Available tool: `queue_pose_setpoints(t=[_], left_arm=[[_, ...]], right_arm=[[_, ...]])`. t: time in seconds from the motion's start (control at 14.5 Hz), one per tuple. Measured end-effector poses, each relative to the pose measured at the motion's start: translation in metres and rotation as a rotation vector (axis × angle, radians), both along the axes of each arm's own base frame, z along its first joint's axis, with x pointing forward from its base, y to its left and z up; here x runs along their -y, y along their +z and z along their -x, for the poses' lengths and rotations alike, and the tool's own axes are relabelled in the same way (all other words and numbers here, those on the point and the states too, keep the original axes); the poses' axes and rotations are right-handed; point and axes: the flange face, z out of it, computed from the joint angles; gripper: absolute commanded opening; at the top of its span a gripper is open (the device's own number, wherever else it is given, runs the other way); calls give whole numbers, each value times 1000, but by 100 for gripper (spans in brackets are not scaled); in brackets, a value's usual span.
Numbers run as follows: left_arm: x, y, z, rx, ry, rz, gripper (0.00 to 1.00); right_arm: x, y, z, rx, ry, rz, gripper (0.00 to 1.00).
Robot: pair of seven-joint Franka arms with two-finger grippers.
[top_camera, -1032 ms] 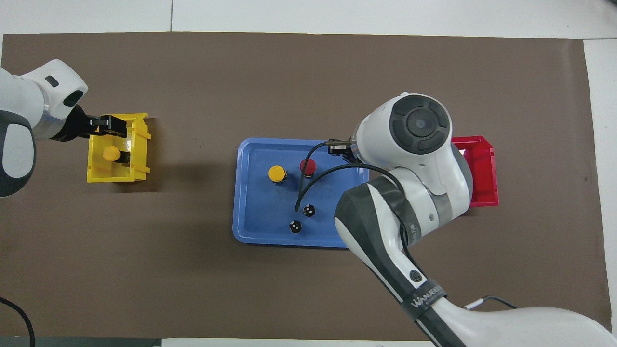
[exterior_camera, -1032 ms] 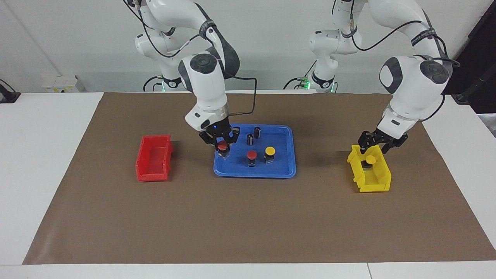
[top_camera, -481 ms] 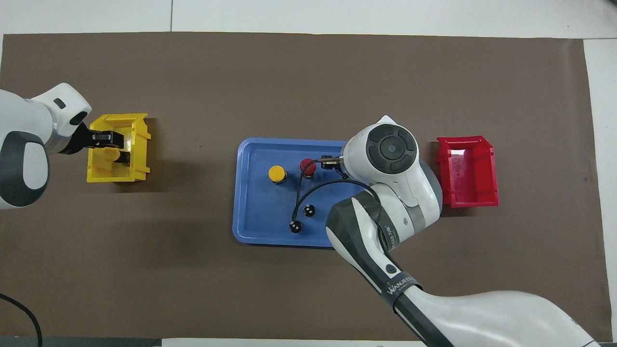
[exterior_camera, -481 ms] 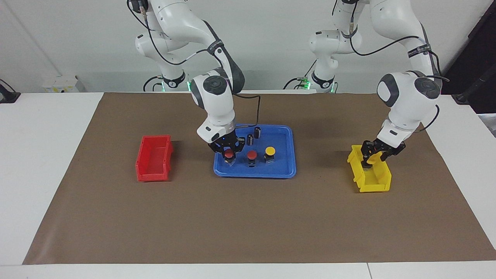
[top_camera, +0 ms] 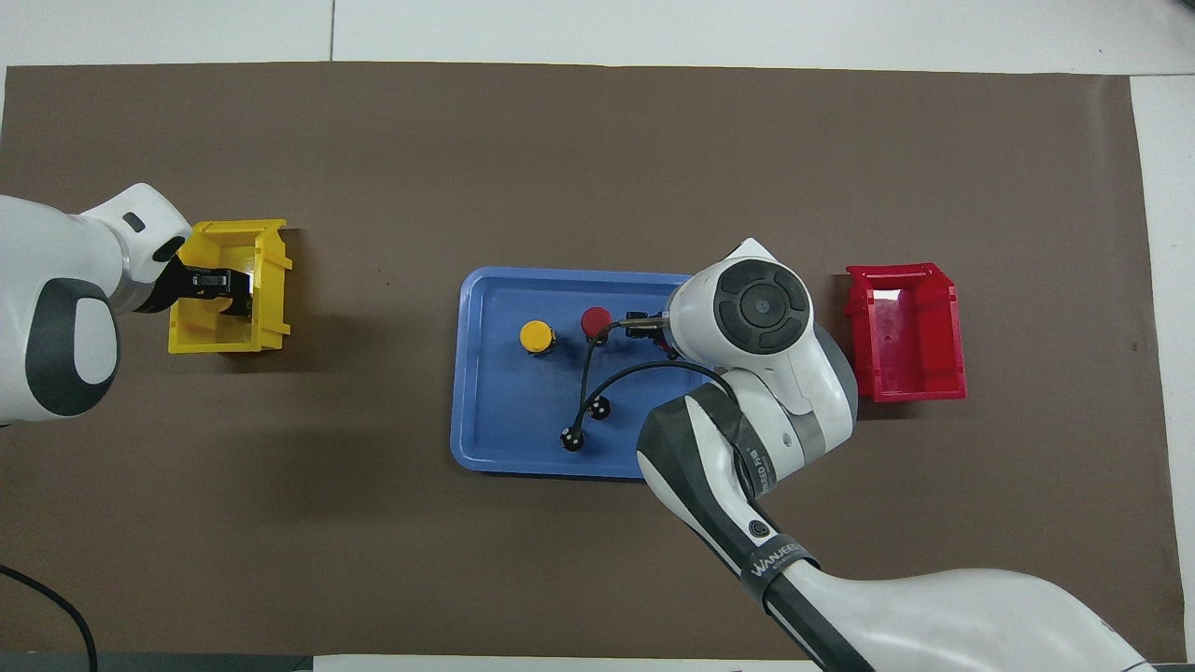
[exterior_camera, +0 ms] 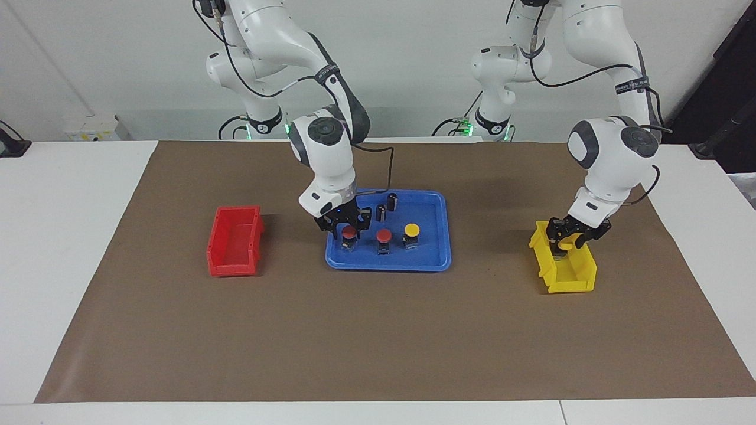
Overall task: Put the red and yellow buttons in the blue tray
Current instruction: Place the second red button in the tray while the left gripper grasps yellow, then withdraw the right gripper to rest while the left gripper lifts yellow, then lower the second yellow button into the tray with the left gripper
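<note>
- The blue tray (exterior_camera: 440,260) sits in the middle of the brown mat (exterior_camera: 378,330).
- In the blue tray stand three buttons in a row: a red button under a gripper (exterior_camera: 349,234), a second red button (exterior_camera: 384,236) beside it, and a yellow button (exterior_camera: 411,229) beside that, toward the left arm's end.
- Two dark capless cylinders (exterior_camera: 386,206) also stand in the blue tray, nearer to the robots than the row of buttons.
- The right gripper (exterior_camera: 349,227) is low over the red button under a gripper. Its fingers sit on both sides of the red cap. I cannot tell if they squeeze it or have let go.
- The red bin (exterior_camera: 234,241) sits at the right arm's end of the table. It has nothing in it.
- The yellow bin (exterior_camera: 570,277) sits at the left arm's end of the table.
- The left gripper (exterior_camera: 565,241) reaches down into the yellow bin, around another yellow button (exterior_camera: 564,241) there. Only a bit of its cap shows. I cannot tell if the fingers hold it.
</note>
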Motion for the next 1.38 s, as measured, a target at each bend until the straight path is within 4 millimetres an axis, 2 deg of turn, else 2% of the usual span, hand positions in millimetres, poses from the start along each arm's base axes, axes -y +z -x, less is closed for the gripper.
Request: queue_pose_setpoints(t=[0.14, 0.28, 0.34, 0.41, 0.55, 0.62, 0.69, 0.76, 0.83, 0.96, 1.03, 1.1, 1.17, 1.38], left_arm=[[-3, 1, -1, 7, 5, 0, 1], [0, 13, -6, 8, 0, 1, 1], [2, 28, -11, -17, -5, 2, 2], [6, 54, -17, -51, -11, 4, 1], [27, 120, -23, -85, -5, 9, 2], [49, 148, -21, -82, 16, 13, 1], [84, 163, -15, -75, 45, 18, 2], [128, 165, -5, -75, 68, 22, 1], [175, 158, 9, -82, 82, 24, 1], [254, 126, 44, -89, 96, 25, 1], [282, 106, 62, -94, 99, 24, 1], [300, 87, 76, -100, 94, 20, 1], [310, 73, 85, -103, 90, 17, 1], [317, 42, 93, -100, 90, 18, 1]], right_arm=[[22, 31, -20, -12, -43, 11, 100], [65, 90, -45, -32, -109, 42, 100], [94, 123, -56, -38, -143, 57, 100], [125, 154, -63, -46, -160, 65, 100], [180, 202, -63, -54, -163, 72, 100], [205, 220, -57, -61, -162, 76, 100], [229, 235, -49, -71, -156, 79, 100], [251, 247, -41, -80, -145, 82, 100], [270, 255, -35, -89, -133, 84, 100], [300, 265, -24, -101, -110, 87, 100], [312, 268, -20, -109, -105, 87, 100], [320, 269, -17, -119, -100, 88, 100], [325, 270, -14, -134, -90, 88, 100], [326, 268, -7, -175, -75, 87, 100]])
